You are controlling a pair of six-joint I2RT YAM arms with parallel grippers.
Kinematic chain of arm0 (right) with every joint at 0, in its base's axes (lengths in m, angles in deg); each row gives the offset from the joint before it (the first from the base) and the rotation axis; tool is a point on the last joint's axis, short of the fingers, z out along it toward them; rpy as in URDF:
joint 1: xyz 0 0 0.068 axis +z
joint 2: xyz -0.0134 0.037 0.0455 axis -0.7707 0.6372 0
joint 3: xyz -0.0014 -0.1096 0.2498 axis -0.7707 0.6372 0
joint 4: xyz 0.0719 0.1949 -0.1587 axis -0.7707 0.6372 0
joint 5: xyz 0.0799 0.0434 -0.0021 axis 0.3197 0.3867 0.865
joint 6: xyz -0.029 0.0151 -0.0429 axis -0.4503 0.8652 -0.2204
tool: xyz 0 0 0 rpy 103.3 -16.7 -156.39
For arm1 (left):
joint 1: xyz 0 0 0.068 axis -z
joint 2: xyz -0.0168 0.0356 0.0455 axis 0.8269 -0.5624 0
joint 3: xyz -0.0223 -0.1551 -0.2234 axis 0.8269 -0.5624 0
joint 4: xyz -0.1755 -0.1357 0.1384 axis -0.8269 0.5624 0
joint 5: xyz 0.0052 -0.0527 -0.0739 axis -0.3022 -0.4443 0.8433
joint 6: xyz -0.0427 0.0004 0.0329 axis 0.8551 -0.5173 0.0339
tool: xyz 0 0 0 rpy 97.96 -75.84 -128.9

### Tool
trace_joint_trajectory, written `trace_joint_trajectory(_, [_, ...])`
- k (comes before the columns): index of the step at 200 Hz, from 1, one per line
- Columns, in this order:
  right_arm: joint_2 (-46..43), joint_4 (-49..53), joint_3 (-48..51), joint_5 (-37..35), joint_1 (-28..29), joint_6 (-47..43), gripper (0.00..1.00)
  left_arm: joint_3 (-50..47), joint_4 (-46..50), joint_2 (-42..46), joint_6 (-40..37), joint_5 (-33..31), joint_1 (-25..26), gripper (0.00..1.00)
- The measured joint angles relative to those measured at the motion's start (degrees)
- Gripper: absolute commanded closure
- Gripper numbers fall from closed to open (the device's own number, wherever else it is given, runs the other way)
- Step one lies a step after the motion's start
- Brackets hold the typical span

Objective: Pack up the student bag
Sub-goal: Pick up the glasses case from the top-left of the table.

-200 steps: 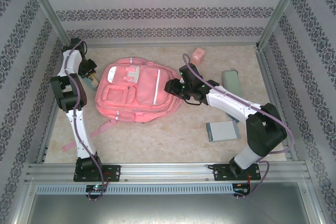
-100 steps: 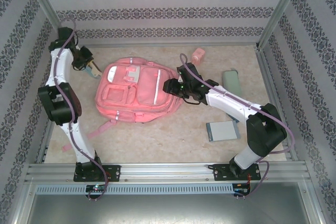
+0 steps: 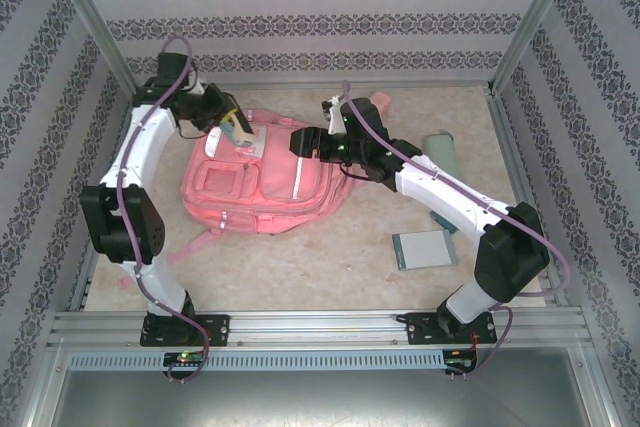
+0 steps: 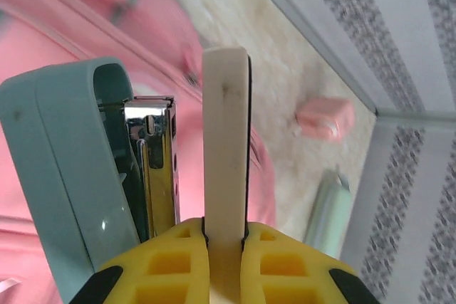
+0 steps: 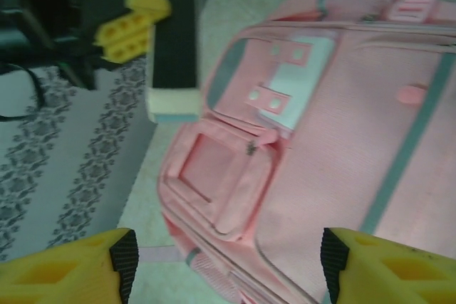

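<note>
The mottled beige table [image 3: 330,257] takes up the middle of the frame. The soft pink fabric student bag [image 3: 260,182] lies flat left of centre, white-trimmed pockets facing up. The right gripper [image 5: 228,261] hovers over its upper right edge, blocky yellow fingers spread wide. The left gripper [image 3: 233,129], at the bag's top edge, is clamped on a rounded teal plastic stapler [image 4: 71,169] with a chrome core.

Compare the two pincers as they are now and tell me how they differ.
The left pincer is shut on a teal stapler; the right pincer is wide open and holds nothing. The left pincer hangs over the far left corner of the pink bag, while the right pincer hangs over its far right part. What they share: both have yellow finger mounts, and both are above the bag.
</note>
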Motion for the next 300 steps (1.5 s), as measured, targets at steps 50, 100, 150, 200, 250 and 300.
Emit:
trace_joint_trajectory(50, [4.11,-1.53,-2.95,2.86,1.77,0.02,0.31,-4.31,-2.6,5.01,4.39,-0.07,5.77,1.0])
trace_joint_trajectory(100, [8.59,-0.96,-5.79,3.61,3.58,0.13,0.32,-5.86,-2.71,8.92,6.54,-1.84,9.16,1.0])
trace_joint_trajectory(150, [10.38,0.11,-8.39,3.37,4.66,0.22,0.59,-8.02,-2.67,10.75,7.61,-2.95,10.56,1.0])
trace_joint_trajectory(200, [10.47,0.66,-8.35,2.38,5.38,0.35,0.72,-9.6,-2.64,12.37,7.41,-4.35,10.6,0.68])
trace_joint_trajectory(250, [5.86,1.77,-1.27,-1.64,5.35,0.52,0.74,-9.25,-2.58,14.75,5.4,-5.09,10.73,0.48])
trace_joint_trajectory(300, [-5.77,2.95,11.26,-8.2,3.96,2.95,0.76,-9.18,-2.58,15.47,2.38,-5.49,11.13,0.49])
